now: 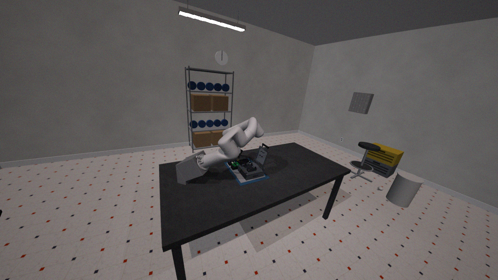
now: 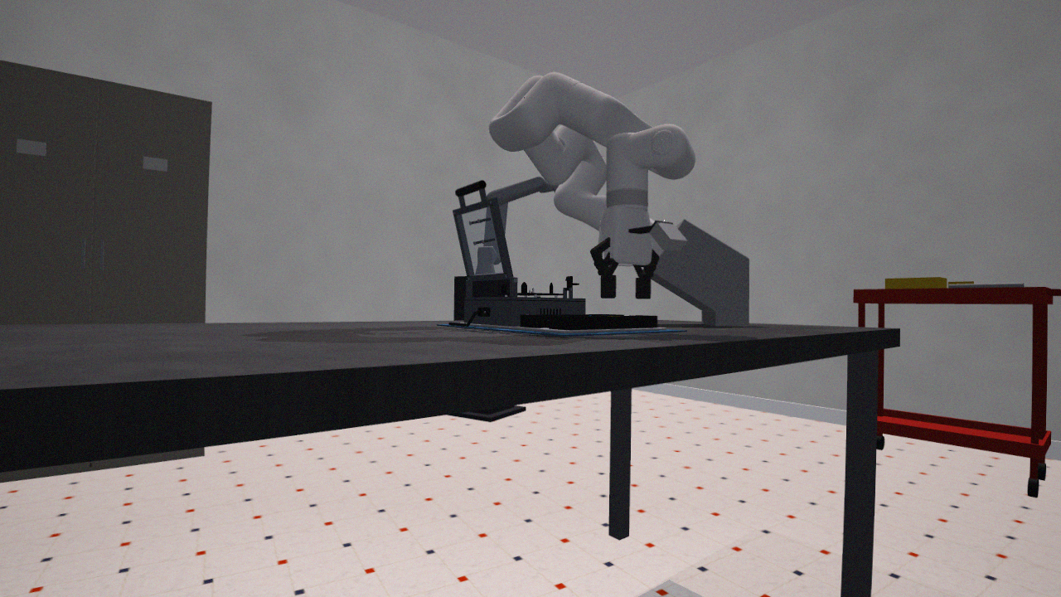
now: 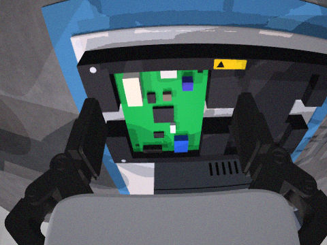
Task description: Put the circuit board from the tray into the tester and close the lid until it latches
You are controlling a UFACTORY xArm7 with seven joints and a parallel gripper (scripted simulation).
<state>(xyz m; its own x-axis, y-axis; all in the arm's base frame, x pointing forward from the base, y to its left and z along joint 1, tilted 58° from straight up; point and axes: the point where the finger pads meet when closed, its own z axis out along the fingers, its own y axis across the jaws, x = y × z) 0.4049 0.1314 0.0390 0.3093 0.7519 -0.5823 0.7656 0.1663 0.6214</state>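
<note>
The green circuit board lies face up in one pocket of the black tray. Its cream-white block and a small white part are at its upper end in the wrist view. Finger recesses open at both long edges. My gripper is open and empty above the tray, one finger out beyond each long edge of the board. The tester has its lid standing open, with the handle on top. The latch hook stands upright. The locating pins cannot be made out.
The tray's other pocket, on the right in the wrist view, shows no board in the part I see. A yellow warning label is on the tray's rim. Tray and tester stand on a blue-edged mat on the dark table. The raised lid stands at the tester's far side.
</note>
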